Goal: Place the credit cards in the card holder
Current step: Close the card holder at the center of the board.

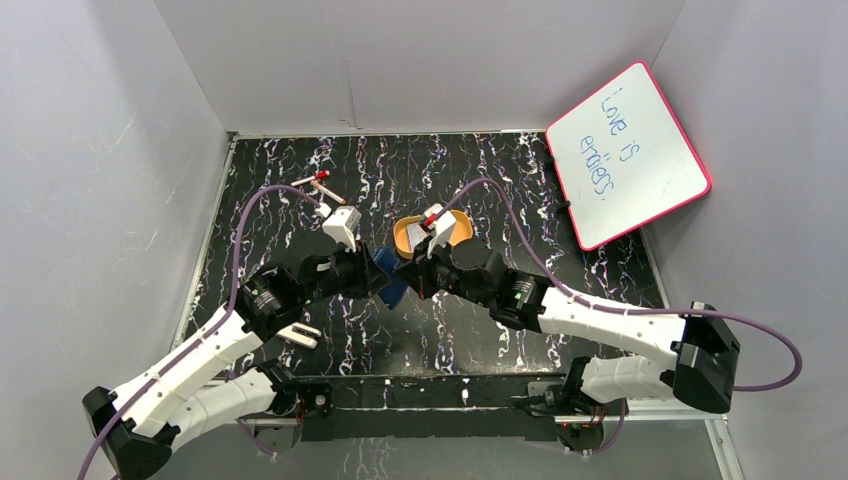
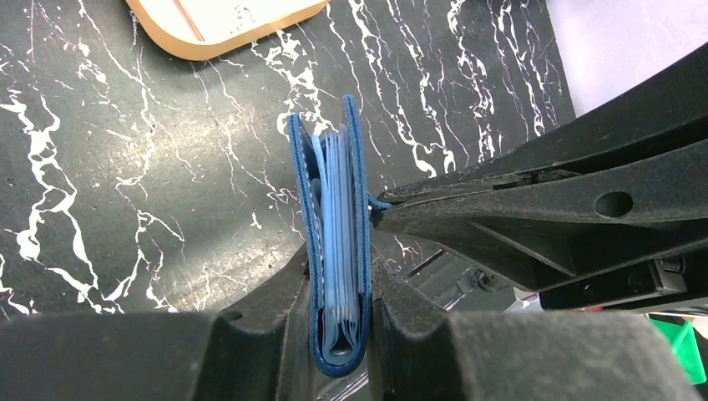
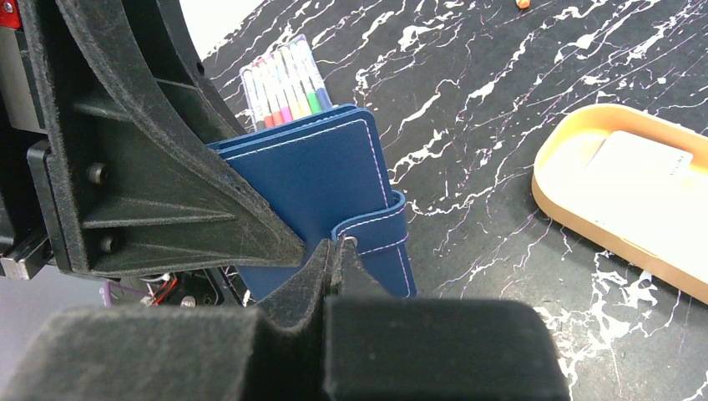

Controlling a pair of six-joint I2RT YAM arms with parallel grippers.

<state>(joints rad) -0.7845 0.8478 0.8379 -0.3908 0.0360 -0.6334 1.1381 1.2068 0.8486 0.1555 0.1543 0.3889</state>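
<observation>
white arms [image 1: 200, 355], black joints [image 1: 262, 293], thin purple cables [image 1: 237, 245]

Black, white-veined table [image 1: 480, 170] carries an orange oval tray [image 1: 403, 238] and a set of coloured markers [image 3: 284, 79]; a pink-framed whiteboard [image 1: 628, 155] leans at right.

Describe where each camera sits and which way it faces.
Top: above, behind the arms, looking down on the table; both arms, wallet, whiteboard.
Left wrist: looks along the left gripper onto the wallet's open edge; own fingers show.
Right wrist: looks along the right gripper pinching the wallet's tab; own fingers show.
Shared: both wrist views show the wallet and tray.
</observation>
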